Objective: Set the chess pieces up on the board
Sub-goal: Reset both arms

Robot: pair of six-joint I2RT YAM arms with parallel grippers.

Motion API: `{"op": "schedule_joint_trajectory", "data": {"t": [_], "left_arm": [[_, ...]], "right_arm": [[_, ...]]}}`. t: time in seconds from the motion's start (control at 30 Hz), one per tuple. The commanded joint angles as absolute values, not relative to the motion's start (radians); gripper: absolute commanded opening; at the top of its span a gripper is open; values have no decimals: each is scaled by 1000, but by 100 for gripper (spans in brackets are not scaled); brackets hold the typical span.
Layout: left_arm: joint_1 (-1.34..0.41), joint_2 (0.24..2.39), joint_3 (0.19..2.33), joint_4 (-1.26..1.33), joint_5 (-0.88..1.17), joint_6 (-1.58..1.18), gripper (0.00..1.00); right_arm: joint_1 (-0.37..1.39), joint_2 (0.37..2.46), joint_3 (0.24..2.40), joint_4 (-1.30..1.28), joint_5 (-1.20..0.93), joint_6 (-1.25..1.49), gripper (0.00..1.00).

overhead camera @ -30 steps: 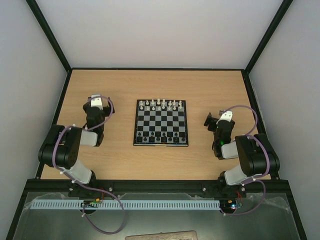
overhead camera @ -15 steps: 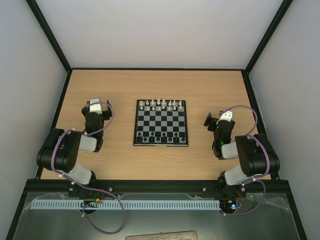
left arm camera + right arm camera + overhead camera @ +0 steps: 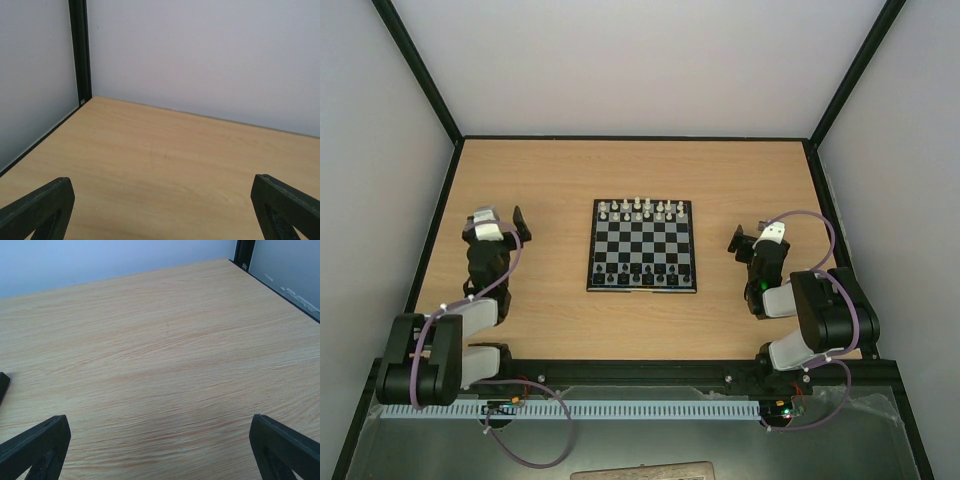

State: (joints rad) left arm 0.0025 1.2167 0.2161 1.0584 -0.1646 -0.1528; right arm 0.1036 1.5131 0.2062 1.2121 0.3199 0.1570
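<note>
Firstly, desk (image 3: 560,320): light wooden top carrying everything.
board (image 3: 642,246): square black-and-white chequered chessboard with a thin dark glossy border, lying flat mid-desk between the two arms.
left pincer (image 3: 494,222): released, holding nothing, well left of the board.
right pincer (image 3: 748,235): released, holding nothing, right of the board.
black chess pieces (image 3: 642,270): tiny, standing along the board's near edge.
white chess pieces (image 3: 642,208): tiny, along its far edge.
</note>
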Motion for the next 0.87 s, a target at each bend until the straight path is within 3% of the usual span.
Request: {"op": "schedule_joint_trajectory", "data": {"t": [0.0, 0.23, 0.33, 0.83], "left_arm": [[-6, 1241, 151, 1125, -200, -139, 99], [-61, 1407, 210, 1197, -310, -84, 100], [-49, 1504, 309, 1093, -303, -97, 100], [-32, 1497, 300, 1105, -278, -106, 100]], "right_arm": [[97, 1517, 215, 1269, 332, 147, 99], [96, 1518, 215, 1269, 332, 148, 99], [97, 1517, 215, 1268, 330, 147, 99], [94, 1519, 220, 1262, 324, 149, 99]]}}
